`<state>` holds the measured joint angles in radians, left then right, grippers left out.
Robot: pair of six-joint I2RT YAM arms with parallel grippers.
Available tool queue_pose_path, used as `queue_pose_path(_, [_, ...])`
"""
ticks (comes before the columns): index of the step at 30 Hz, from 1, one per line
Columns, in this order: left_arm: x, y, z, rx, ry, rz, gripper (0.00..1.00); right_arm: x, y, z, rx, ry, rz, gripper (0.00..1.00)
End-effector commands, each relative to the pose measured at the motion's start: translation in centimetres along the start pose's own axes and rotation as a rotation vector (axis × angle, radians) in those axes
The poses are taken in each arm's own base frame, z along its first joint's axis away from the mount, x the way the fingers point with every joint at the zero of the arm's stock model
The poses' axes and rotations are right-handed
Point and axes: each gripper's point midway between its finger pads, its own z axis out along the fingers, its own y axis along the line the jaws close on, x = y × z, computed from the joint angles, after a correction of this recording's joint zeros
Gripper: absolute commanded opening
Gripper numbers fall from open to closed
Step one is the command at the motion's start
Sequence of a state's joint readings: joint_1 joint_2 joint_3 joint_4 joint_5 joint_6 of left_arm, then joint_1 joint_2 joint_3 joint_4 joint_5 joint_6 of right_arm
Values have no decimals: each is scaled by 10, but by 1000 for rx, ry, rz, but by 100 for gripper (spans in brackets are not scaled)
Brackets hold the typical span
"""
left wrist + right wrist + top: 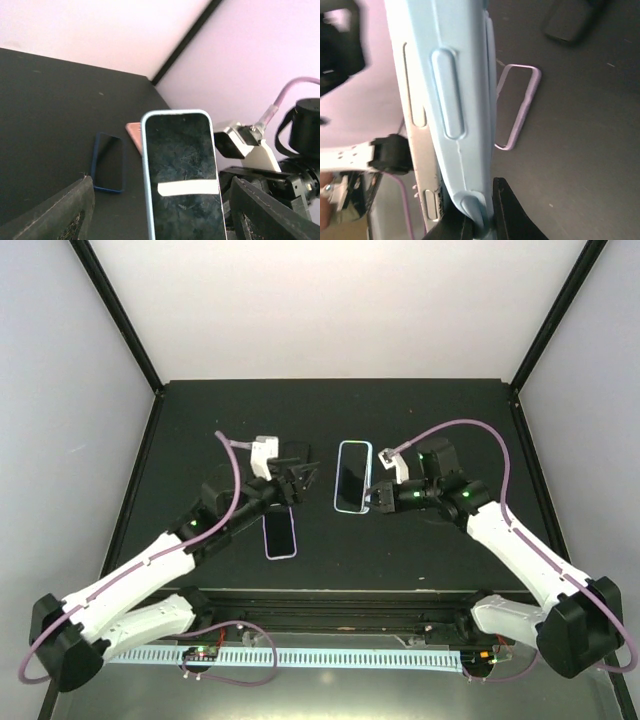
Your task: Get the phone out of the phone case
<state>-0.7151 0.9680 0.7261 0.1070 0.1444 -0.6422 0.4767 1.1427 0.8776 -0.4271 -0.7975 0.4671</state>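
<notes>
Lilac-rimmed slab (280, 535): flat rounded rectangle, nearer than the left pincer (303, 478).
Left pincer: I see it spread wide, dark textured fingers (75, 215) clear of the phone.
Right pincer (372, 498): clamped on the phone case (452, 100), which is smooth pale-blue rubber with a raised oblong button.
Phone (182, 170): smudged glossy glass, seated in the case, between both pincers.
Dark-blue slab (107, 162): beyond the left pincer, on the matte black surface (200, 420).

Black table (420, 405), pale walls (330, 300), dark corner posts (118, 315)
</notes>
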Motion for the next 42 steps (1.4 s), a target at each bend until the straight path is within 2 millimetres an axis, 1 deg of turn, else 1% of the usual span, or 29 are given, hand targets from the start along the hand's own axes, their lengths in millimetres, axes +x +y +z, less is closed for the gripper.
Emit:
queue_pose_path(1, [17, 49, -24, -277, -7, 71, 75, 1, -45, -4, 210, -59, 152, 1])
queue_pose_path(3, [31, 52, -27, -317, 25, 118, 72, 8, -63, 0, 274, -43, 218, 1])
queue_pose_path(4, [38, 49, -27, -328, 45, 152, 69, 13, -72, 1, 307, -34, 251, 1])
queue_pose_path(5, [45, 48, -27, -340, 62, 189, 68, 16, -78, 2, 325, -25, 269, 1])
queue_pose_path(7, [60, 41, -21, -344, 108, 271, 66, 24, -83, 11, 302, 13, 288, 1])
queue_pose_path(9, [79, 35, -10, -329, 178, 363, 64, 29, -91, 20, 296, 36, 307, 1])
queue_pose_path(12, [108, 32, 11, -344, 275, 500, 63, 32, -105, 32, 313, 74, 345, 1])
queue_pose_path(15, [127, 20, 31, -341, 318, 596, 63, 42, -120, 42, 351, 156, 402, 1])
queue_pose_path(16, [136, 18, 38, -339, 335, 623, 63, 44, -123, 47, 348, 183, 416, 1])
queue_pose_path(19, [151, 5, 54, -328, 352, 672, 64, 45, -123, 51, 332, 203, 428, 1])
queue_pose_path(21, [156, 0, 60, -349, 346, 700, 64, 45, -124, 53, 328, 206, 428, 1])
queue_pose_path(23, [166, -2, 64, -346, 352, 730, 64, 47, -126, 56, 325, 213, 429, 1])
queue_pose_path(24, [172, -1, 66, -347, 357, 734, 64, 48, -128, 59, 323, 224, 428, 1])
queue_pose_path(25, [177, 5, 68, -369, 366, 727, 64, 49, -131, 62, 322, 241, 425, 1])
queue_pose_path(29, [186, 19, 71, -412, 377, 726, 62, 47, -136, 76, 298, 332, 400, 1])
queue_pose_path(30, [187, 23, 71, -422, 378, 730, 61, 49, -140, 78, 306, 360, 411, 1])
queue_pose_path(35, [182, 44, 65, -509, 339, 704, 58, 47, -136, 80, 289, 359, 419, 1])
queue_pose_path(39, [189, 55, 67, -502, 343, 692, 60, 56, -143, 82, 300, 382, 437, 1])
queue_pose_path(42, [192, 62, 70, -507, 358, 691, 61, 58, -145, 83, 301, 384, 442, 1])
